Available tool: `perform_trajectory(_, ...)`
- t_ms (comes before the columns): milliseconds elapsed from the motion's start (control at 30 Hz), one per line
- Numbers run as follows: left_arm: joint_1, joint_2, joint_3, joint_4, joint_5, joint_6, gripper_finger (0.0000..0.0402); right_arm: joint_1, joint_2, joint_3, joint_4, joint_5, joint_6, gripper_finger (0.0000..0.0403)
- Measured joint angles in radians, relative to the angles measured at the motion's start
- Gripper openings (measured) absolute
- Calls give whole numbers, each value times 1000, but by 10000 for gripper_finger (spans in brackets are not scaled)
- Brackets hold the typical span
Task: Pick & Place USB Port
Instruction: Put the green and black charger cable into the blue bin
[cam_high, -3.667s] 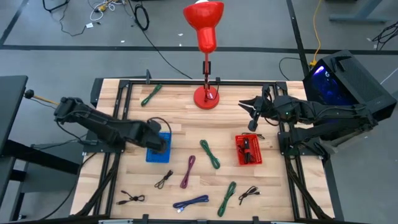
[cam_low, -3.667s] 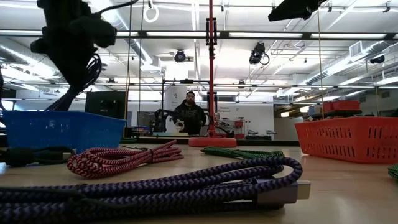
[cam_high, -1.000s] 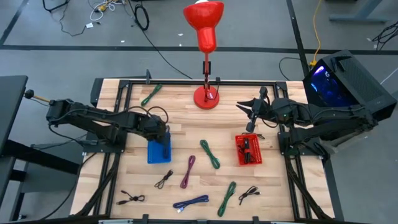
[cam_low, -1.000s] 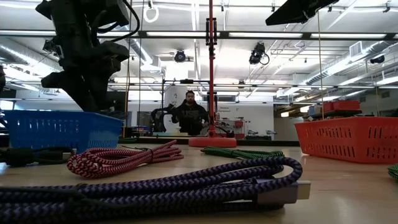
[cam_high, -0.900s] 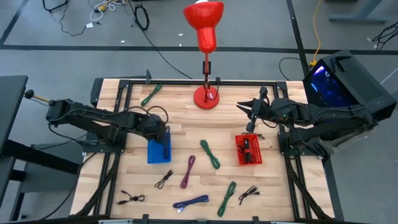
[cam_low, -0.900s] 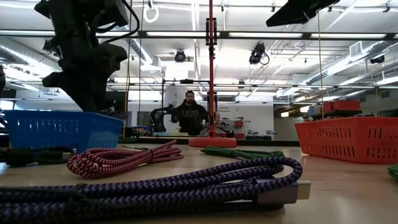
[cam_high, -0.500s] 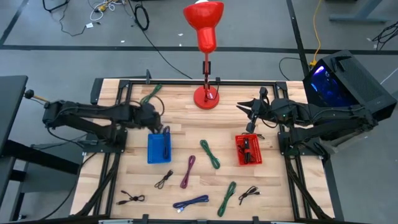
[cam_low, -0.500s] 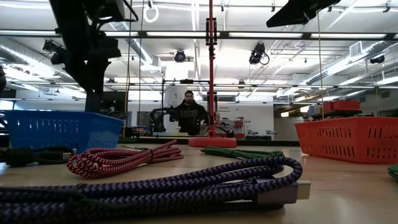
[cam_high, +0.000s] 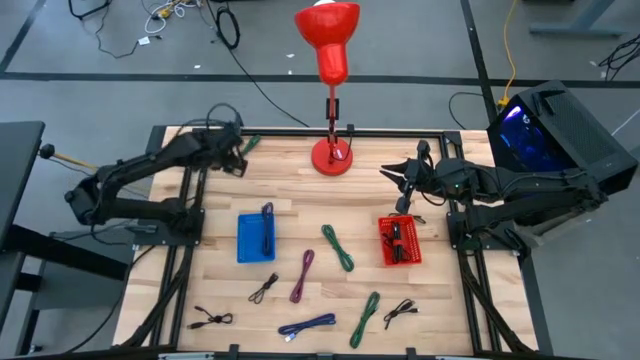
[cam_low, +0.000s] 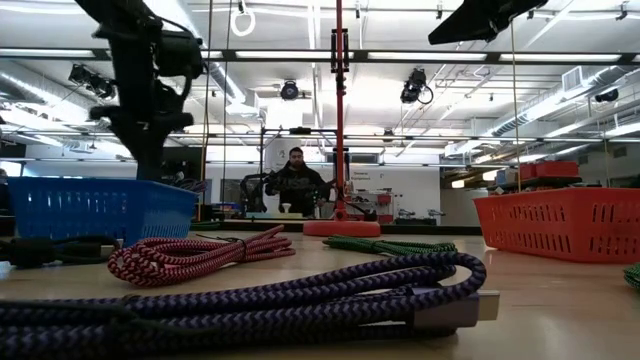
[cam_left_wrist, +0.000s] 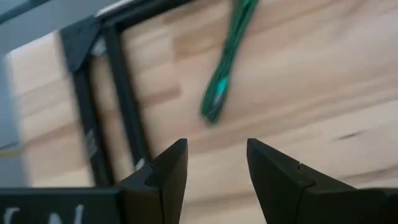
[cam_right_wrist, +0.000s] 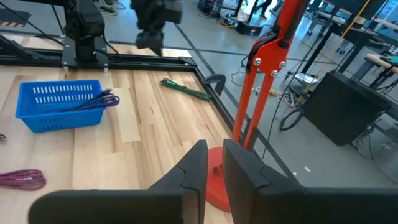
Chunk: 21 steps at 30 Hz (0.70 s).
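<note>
Fingers of the left gripper (cam_high: 238, 160) stand spread with nothing between them, hovering at the table's (cam_high: 300, 200) eleven o'clock corner, just beside the green cable (cam_high: 243, 152) near the black frame rail (cam_high: 190, 190). Right gripper (cam_high: 398, 180) waits at two o'clock, nearly pinched and empty. Blue basket (cam_high: 256, 238), at eight o'clock from centre, holds a purple cable (cam_right_wrist: 99, 101); bare wood lies between it and the left gripper.

A green cable lies on the bench (cam_high: 290, 185) between the blue basket (cam_high: 256, 238) at 9 o'clock and the red basket (cam_high: 400, 241) at 3. Blocked at 12 by the red lamp base (cam_high: 331, 156). Crowded toward 6 with loose cables (cam_high: 306, 326). Green cable (cam_high: 242, 152) beneath the left claw (cam_high: 238, 161) at 11.
</note>
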Motion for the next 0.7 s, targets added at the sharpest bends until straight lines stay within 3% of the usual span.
perform_trajectory(133,95,44,0,144,87,102,172,0,0,0,6,0,0,51)
perform_trajectory(333,203,182,-1,168,141,177,172,0,0,0,5,0,0,51)
perform_trajectory(700,228,445,-1,288,179,281,172,0,0,0,2,-1,4,51)
